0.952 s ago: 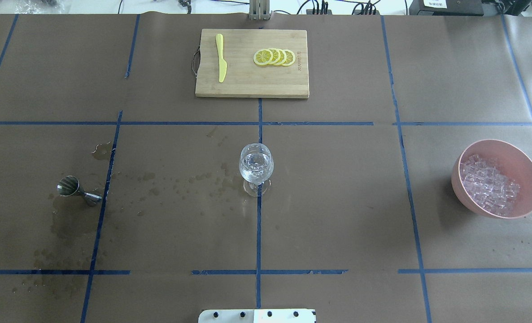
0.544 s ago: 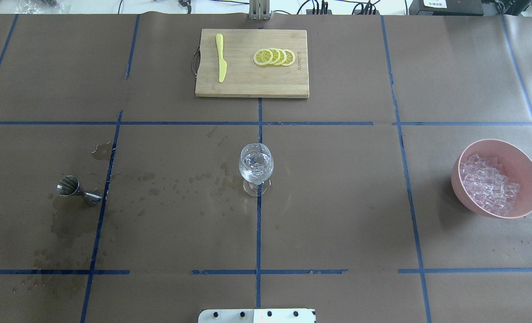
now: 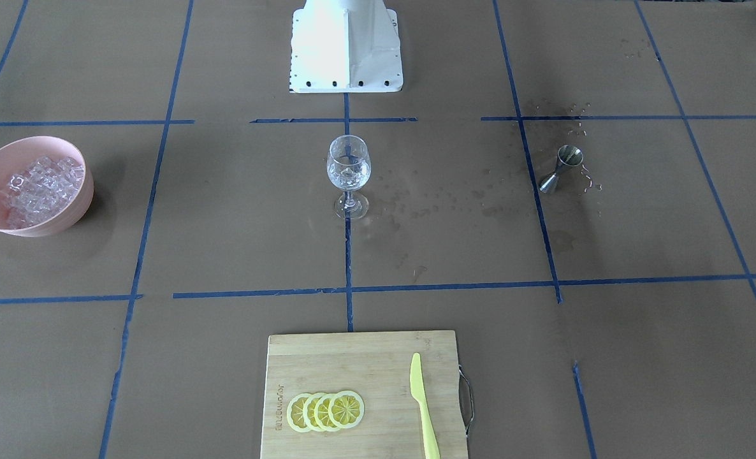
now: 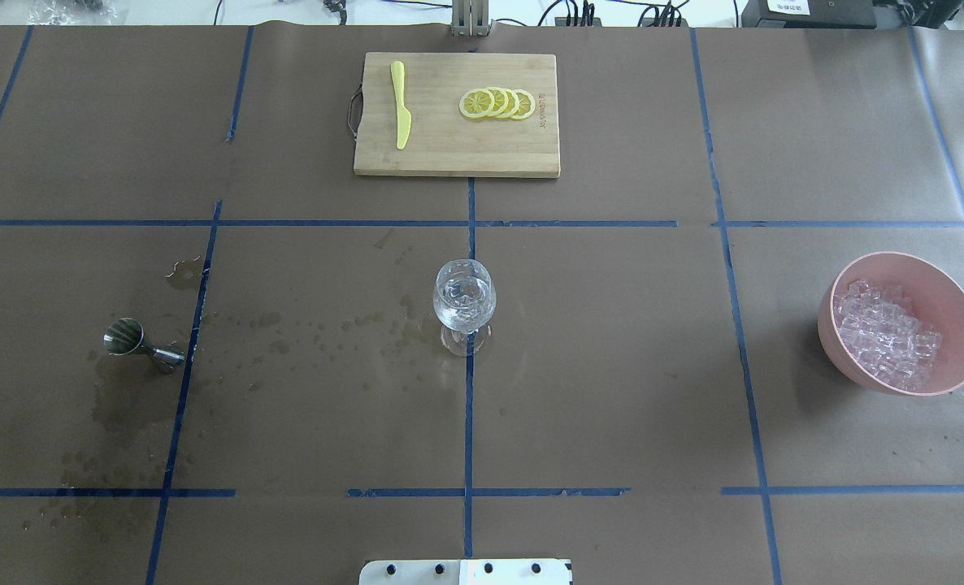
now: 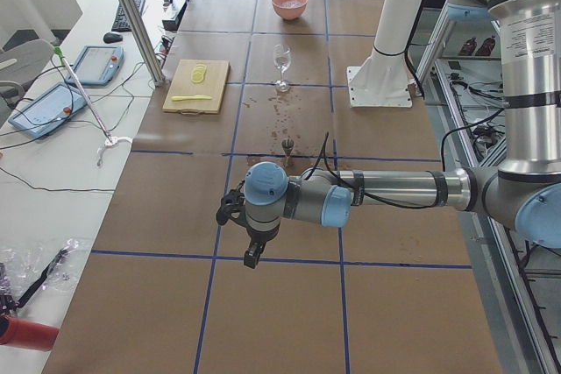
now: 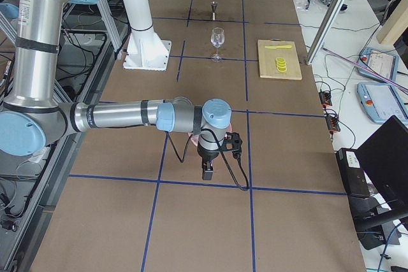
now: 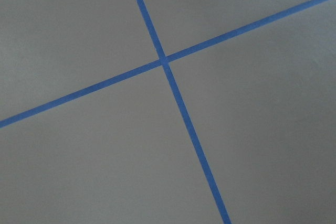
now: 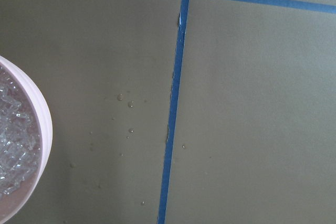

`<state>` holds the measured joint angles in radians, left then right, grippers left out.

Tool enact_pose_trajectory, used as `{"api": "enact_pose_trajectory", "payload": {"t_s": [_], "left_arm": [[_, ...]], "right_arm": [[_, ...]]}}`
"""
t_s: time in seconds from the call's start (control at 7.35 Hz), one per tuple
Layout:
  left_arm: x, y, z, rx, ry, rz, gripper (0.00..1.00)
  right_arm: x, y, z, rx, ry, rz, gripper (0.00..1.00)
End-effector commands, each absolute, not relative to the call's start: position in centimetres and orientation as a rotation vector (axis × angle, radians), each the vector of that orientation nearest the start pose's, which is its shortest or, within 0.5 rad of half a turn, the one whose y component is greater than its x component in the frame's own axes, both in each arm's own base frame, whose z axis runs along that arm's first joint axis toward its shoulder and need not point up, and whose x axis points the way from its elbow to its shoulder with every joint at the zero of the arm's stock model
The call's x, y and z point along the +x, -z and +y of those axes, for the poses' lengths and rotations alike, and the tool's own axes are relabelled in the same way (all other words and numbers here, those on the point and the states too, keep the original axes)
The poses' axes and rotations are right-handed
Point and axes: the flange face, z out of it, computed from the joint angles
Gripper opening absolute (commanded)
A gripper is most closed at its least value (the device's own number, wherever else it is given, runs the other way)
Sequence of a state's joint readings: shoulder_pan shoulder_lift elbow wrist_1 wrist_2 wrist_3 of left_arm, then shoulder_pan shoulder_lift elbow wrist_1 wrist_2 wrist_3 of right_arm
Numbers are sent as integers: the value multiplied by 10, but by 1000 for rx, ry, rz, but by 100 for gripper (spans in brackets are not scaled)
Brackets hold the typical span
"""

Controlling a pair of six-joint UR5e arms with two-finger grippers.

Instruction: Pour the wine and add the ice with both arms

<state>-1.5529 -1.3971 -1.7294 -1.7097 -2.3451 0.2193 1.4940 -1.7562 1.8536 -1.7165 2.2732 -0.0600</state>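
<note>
The glass (image 4: 464,296) stands centred between jigger (image 4: 136,343) and ice (image 4: 884,337), probably reachable from both sides; left hand (image 5: 252,256) and right hand (image 6: 208,171) spread I cannot tell.

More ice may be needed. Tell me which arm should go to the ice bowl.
Right arm: its wrist view shows the bowl of ice; the left wrist view shows only taped table.

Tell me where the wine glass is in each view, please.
Front-facing: glass just above centre.
Overhead: glass at centre.
Left: glass top middle, far.
Right: glass top middle, far.
Left wrist: not in it.
Right wrist: not in it.
Landmark: board, above the glass in overhead, below it in front-facing.
</note>
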Motion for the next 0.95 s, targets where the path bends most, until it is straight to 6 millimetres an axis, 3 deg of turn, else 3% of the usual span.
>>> {"api": "enact_pose_trajectory", "payload": {"t_s": [0.0, 0.82], "left_arm": [[-60, -643, -423, 154, -251, 767, 100], [-61, -640, -427, 168, -255, 758, 100]], "right_arm": [[37, -629, -408, -6, 58, -719, 100], [38, -631, -406, 8, 38, -706, 100]]}}
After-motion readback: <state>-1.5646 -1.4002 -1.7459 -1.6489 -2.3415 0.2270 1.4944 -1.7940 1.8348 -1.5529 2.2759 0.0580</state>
